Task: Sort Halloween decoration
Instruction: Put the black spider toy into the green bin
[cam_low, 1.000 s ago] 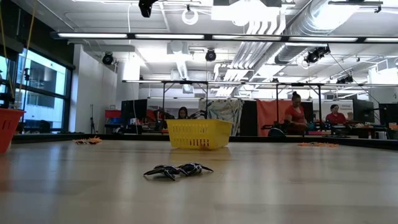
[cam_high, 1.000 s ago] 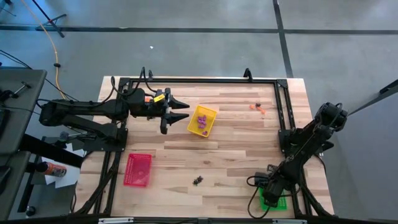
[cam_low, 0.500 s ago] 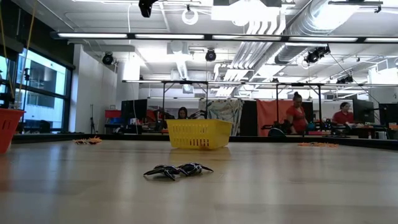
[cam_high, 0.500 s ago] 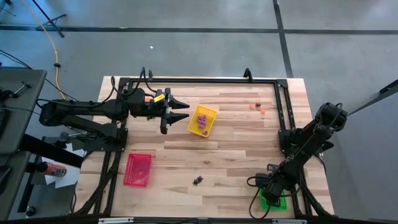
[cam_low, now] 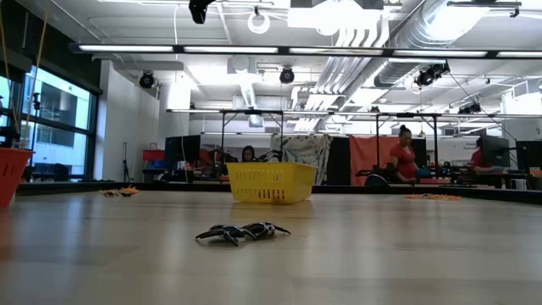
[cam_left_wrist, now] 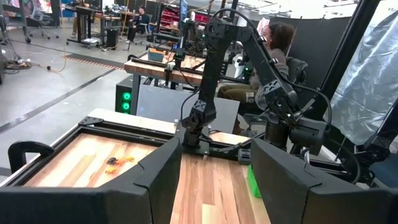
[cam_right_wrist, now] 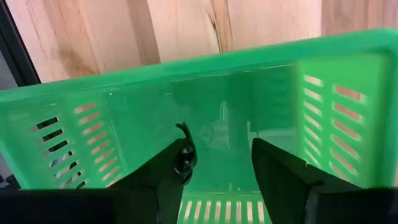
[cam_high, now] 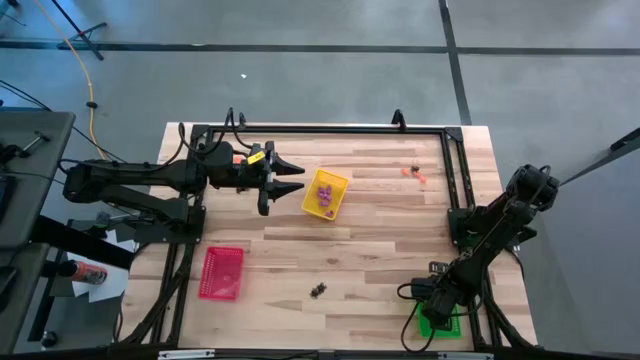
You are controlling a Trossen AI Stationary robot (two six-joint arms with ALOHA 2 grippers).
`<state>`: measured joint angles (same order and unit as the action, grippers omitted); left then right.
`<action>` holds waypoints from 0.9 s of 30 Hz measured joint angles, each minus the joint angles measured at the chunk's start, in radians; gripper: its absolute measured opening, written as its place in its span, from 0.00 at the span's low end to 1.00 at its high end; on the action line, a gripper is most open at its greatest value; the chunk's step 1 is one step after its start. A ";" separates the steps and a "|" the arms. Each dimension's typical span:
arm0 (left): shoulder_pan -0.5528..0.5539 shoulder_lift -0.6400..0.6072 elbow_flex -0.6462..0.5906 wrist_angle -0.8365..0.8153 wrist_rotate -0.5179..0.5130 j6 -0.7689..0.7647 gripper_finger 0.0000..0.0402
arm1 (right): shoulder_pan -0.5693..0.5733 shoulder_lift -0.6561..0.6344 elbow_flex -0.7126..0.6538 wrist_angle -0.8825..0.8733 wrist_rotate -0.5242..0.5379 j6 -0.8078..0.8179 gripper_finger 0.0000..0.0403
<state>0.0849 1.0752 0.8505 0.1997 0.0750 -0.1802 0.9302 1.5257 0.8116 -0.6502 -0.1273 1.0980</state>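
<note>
Overhead view of the wooden table (cam_high: 370, 240), items listed from left to right. The red tray (cam_high: 222, 272) lay near the table's left edge. The left gripper (cam_high: 292, 179) hung above the boards just left of the yellow tray (cam_high: 341, 181), its fingers spread apart with nothing between them. The yellow tray held several purple trinkets (cam_high: 326, 198). Black trinkets (cam_high: 318, 290) lay loose on the bare wood toward the near edge, well apart from every tray; in the low view the same black trinkets (cam_low: 242, 231) lay in front of the yellow tray (cam_low: 271, 182). Orange trinkets (cam_high: 413, 172) lay on the wood near the far right corner. The right gripper (cam_right_wrist: 217, 168) was lowered inside the green tray (cam_high: 452, 327) at the near right corner, its fingers parted, with a small dark trinket (cam_right_wrist: 184, 155) against the inner face of one finger.
</note>
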 joint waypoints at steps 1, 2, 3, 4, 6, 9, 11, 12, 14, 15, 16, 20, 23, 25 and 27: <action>0.000 0.000 0.000 0.000 0.000 0.000 0.45 | 0.000 0.000 0.000 0.000 -0.001 -0.004 0.46; 0.000 0.000 0.000 0.000 0.000 0.000 0.45 | -0.002 0.000 0.000 0.000 -0.005 -0.005 0.46; 0.000 0.000 0.000 0.000 0.000 0.000 0.45 | -0.005 -0.001 0.000 0.000 -0.009 -0.004 0.47; 0.000 0.000 0.000 0.000 0.000 0.000 0.45 | -0.008 -0.001 0.000 0.000 -0.019 -0.003 0.47; 0.000 0.000 0.000 0.000 0.000 0.000 0.45 | -0.010 -0.001 0.000 -0.001 -0.055 0.001 0.47; 0.000 0.000 0.000 0.000 0.000 0.001 0.45 | -0.016 -0.003 0.014 -0.026 -0.077 0.032 0.47; 0.000 0.000 0.000 0.000 0.000 0.000 0.45 | -0.016 -0.003 0.031 -0.044 -0.079 0.048 0.47; 0.000 0.000 0.000 0.000 0.000 0.001 0.45 | -0.016 -0.003 0.041 -0.058 -0.083 0.047 0.47; 0.000 0.000 0.000 0.000 0.000 0.000 0.45 | -0.016 -0.005 0.064 -0.084 -0.064 0.052 0.47; 0.000 0.000 0.000 0.000 0.000 0.000 0.45 | -0.016 -0.009 0.075 -0.096 -0.045 0.064 0.47; 0.001 0.000 0.000 0.000 0.000 0.001 0.45 | -0.016 -0.012 0.085 -0.112 -0.037 0.069 0.47; 0.001 0.000 0.000 0.000 0.000 0.000 0.45 | -0.013 -0.014 0.133 -0.261 0.021 0.105 0.47; 0.001 0.000 0.000 0.001 0.000 0.001 0.45 | -0.007 -0.015 0.162 -0.283 0.016 0.051 0.47; 0.001 0.000 0.000 0.001 0.000 0.001 0.45 | -0.005 -0.015 0.171 -0.330 0.028 0.087 0.47; 0.001 0.000 0.000 0.001 0.000 0.000 0.45 | -0.004 -0.015 0.167 -0.317 0.055 0.144 0.47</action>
<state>0.0856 1.0752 0.8505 0.2008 0.0749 -0.1799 0.9258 1.5105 0.9784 -0.9675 -0.0723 1.2417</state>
